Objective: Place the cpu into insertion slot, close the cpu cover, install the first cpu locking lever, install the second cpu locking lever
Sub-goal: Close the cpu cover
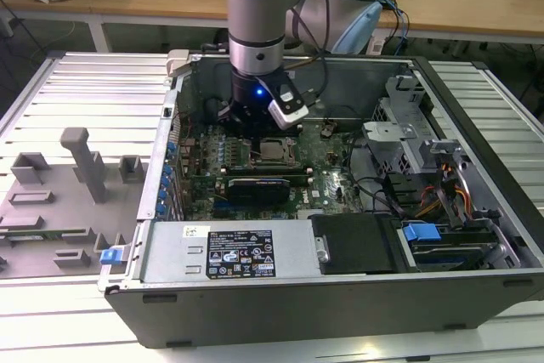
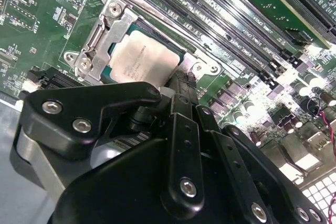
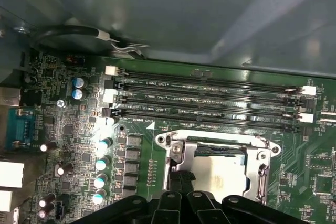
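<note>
At the centre of the exterior view, the chip (image 1: 274, 152) sits in the green board (image 1: 333, 169) under its metal cover (image 2: 107, 30). The end effector (image 2: 184, 80), clenched and empty, is at the cover's edge. Lower centre, a printed label (image 1: 241, 254) marks a grey box (image 1: 170, 263).

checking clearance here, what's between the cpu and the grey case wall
Long black memory slots run side by side between the cpu and the case wall, seen in the first wrist view.
</note>
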{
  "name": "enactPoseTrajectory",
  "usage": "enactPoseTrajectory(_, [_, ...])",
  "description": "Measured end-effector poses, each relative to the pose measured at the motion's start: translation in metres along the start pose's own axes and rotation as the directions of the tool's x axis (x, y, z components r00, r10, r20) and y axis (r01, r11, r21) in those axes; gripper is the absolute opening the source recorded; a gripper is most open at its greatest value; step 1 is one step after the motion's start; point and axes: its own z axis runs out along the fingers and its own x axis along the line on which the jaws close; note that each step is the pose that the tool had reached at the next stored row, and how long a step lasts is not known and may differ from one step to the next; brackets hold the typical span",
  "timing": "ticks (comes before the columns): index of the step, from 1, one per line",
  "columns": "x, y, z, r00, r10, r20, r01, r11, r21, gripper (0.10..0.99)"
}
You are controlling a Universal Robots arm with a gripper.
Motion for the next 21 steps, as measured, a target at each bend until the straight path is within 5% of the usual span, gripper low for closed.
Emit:
enactPoseTrajectory(9, [-0.0018, -0.0001, -0.0066, 1.0000, -0.002, 0.0002, 0.002, 1.0000, -0.003, 0.106])
enactPoseTrajectory(21, [-0.0011, -0.0002, 0.0007, 0.9996, -0.027, 0.0000, 0.027, 0.9996, -0.005, 0.106])
